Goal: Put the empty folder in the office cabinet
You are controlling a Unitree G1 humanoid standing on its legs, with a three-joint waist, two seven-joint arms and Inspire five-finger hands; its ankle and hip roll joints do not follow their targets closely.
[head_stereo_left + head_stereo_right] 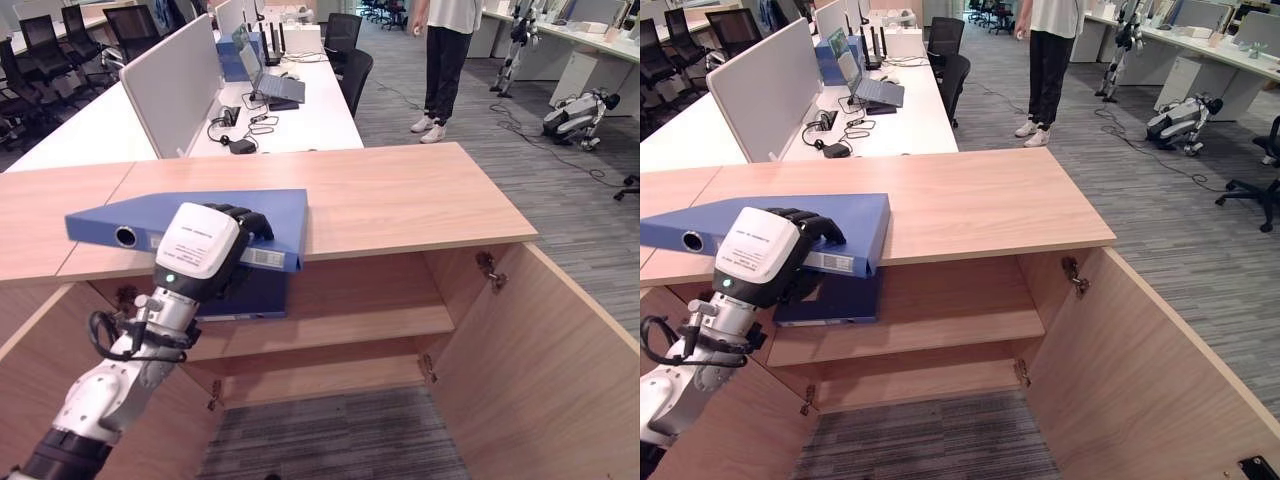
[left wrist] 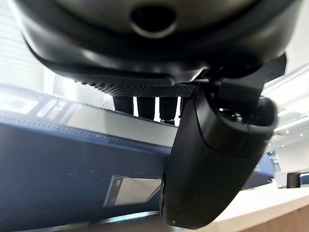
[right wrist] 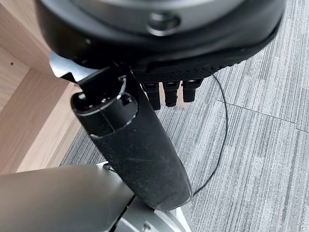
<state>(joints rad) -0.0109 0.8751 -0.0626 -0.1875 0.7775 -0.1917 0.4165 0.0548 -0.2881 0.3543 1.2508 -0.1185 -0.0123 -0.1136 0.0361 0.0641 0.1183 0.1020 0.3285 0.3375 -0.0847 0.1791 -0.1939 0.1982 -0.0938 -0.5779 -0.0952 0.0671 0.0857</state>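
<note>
Blue folder (image 1: 200,215) flat on the cabinet top (image 1: 400,200), left robot hand (image 1: 215,245) curled around its front edge

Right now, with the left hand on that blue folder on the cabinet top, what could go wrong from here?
The blue folder overhangs the cabinet top's front edge; if the left hand, fingers curled over it, slips, it may drop to the floor. A second folder already lies on the upper shelf just below, so the insertion could snag on it. The open right door stands beside the path.
</note>
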